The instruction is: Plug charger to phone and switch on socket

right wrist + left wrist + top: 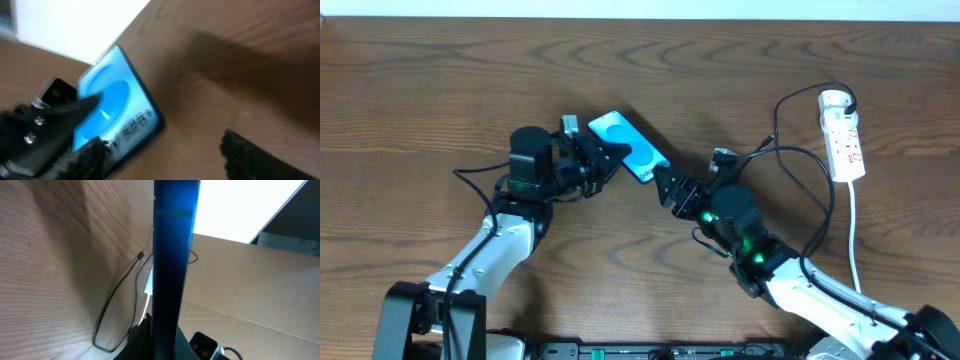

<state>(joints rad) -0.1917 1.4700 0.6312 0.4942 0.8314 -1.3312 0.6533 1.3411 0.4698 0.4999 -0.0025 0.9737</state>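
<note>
The phone [628, 146] has a light-blue screen and is held tilted above the table's middle. My left gripper [598, 160] is shut on its left end. In the left wrist view the phone [172, 270] stands edge-on between the jaws [167, 347]. My right gripper [669, 188] is open and empty, just off the phone's lower right end. In the right wrist view its fingers [162, 142] spread wide beside the phone [117, 107]. The charger cable [778, 125] loops on the table from the white socket [844, 140]; it also shows in the left wrist view [116, 292]. I cannot tell where its plug tip lies.
The socket's white cord [855, 230] runs down towards the front right. Thicker black robot cables trail by the left arm [480, 178]. A pale wall edges the table's far side [75, 25].
</note>
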